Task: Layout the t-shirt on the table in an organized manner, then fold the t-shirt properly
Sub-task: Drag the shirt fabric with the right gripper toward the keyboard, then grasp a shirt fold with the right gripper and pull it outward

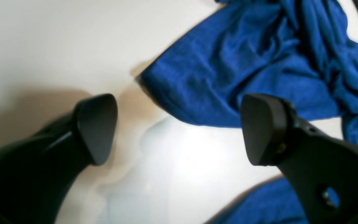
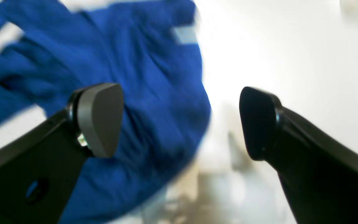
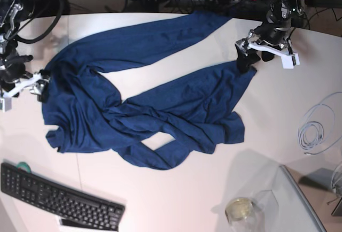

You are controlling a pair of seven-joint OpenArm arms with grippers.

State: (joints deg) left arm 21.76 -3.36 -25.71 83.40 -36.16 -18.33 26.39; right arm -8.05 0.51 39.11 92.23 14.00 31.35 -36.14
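Right wrist view motion-blurred, cloth edges smeared. t-shirt point(image 3: 144, 109) spread across table point(image 3: 278, 136) centre, dark blue, heavily wrinkled, one sleeve stretched toward far edge, bunched folds in middle. left gripper point(image 1: 179, 129) spread wide, nothing pinched, just off a shirt corner. right gripper point(image 2: 180, 121) likewise spread, empty, over shirt edge.

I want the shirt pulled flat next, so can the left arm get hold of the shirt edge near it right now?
Probably yes. The left gripper is open just above the table, and the shirt edge lies right ahead of its fingertips with nothing between them.
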